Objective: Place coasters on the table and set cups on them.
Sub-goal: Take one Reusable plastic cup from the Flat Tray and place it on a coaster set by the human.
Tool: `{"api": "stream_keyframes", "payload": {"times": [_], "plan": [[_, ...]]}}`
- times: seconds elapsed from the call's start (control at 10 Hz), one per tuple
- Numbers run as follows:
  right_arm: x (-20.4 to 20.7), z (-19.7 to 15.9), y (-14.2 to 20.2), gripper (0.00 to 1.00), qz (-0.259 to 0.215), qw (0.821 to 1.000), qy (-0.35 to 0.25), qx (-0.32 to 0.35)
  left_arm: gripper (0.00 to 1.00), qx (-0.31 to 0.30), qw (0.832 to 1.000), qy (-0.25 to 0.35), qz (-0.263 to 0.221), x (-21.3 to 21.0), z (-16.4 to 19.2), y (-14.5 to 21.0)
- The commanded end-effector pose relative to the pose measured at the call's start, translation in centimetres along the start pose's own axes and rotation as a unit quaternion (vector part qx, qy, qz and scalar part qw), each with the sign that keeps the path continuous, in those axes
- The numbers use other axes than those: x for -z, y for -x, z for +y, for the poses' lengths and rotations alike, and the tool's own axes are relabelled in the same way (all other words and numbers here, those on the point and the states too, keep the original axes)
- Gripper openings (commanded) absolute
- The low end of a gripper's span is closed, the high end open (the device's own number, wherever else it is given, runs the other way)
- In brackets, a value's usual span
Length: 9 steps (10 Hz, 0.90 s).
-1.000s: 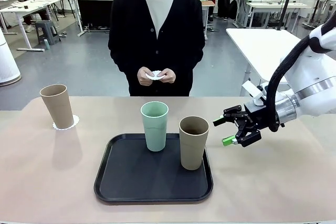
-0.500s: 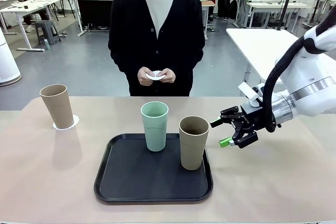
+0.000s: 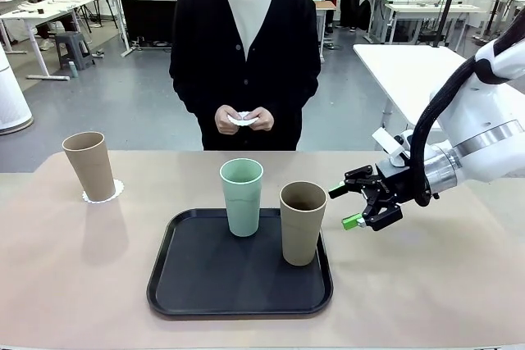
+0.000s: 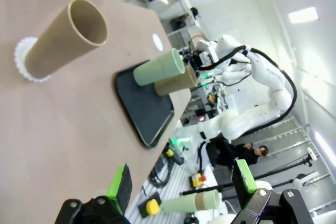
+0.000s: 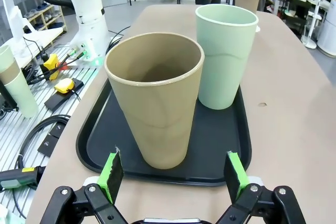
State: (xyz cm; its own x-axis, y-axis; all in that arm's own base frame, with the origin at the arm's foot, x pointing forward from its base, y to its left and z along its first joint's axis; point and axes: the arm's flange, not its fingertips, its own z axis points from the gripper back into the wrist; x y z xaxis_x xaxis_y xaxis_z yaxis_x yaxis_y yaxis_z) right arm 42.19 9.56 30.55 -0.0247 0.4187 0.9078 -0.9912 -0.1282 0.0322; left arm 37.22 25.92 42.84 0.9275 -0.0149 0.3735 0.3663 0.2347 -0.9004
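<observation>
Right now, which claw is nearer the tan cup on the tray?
Right. The right claw sits open beside the tan cup; the left claw is far off, past the cup on the coaster.

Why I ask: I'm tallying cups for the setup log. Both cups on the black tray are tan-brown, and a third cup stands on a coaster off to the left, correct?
Not quite. On the tray, one is a tan-brown cup and the other is a mint green cup, as the front view shows. The third cup does stand on a coaster off to the left.
</observation>
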Motion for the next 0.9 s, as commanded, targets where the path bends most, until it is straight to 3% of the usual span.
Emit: {"api": "stream_keyframes", "payload": {"times": [0.0, 0.4, 0.8], "plan": [[0.6, -0.1, 0.3, 1.0, -0.003, 1.0, -0.015, 0.003, 1.0, 0.0, 1.0, -0.002, -0.001, -0.2, -0.1, 0.0], [3.4, 1.5, -0.6, 1.0, 0.011, 0.998, -0.07, -0.003, 1.0, 0.0, 1.0, -0.002, -0.001, -0.2, -0.1, 0.0], [3.8, 1.4, -1.0, 1.0, 0.002, 0.998, -0.058, -0.024, 1.0, 0.0, 1.0, -0.002, -0.001, -0.2, -0.1, 0.0]]}}
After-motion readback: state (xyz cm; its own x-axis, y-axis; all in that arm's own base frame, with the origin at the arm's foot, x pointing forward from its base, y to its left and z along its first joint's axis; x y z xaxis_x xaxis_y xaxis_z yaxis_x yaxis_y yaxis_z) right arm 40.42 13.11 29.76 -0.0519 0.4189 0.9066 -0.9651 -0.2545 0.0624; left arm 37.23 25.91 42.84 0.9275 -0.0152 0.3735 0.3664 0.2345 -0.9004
